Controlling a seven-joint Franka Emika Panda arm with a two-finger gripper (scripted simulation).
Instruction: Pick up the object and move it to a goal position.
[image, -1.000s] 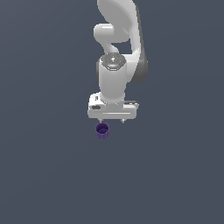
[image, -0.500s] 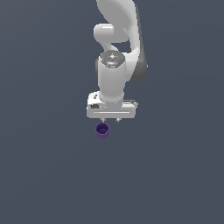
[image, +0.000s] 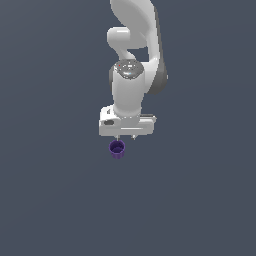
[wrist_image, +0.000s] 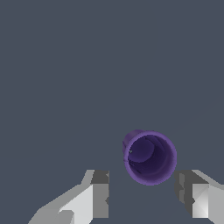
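The small dark purple cup stands upright on the grey floor, its mouth facing up. In the wrist view the cup lies just ahead of the gap between the fingers, nearer one finger than the other. My white gripper hangs just above and behind the cup in the exterior view. In the wrist view the gripper is open and empty, and its two fingertips stand wider apart than the cup. Nothing touches the cup.
Plain dark grey floor all around. The white arm rises above the gripper at the top of the exterior view.
The hand has stayed at about the same height above the cup. The cup has not moved.
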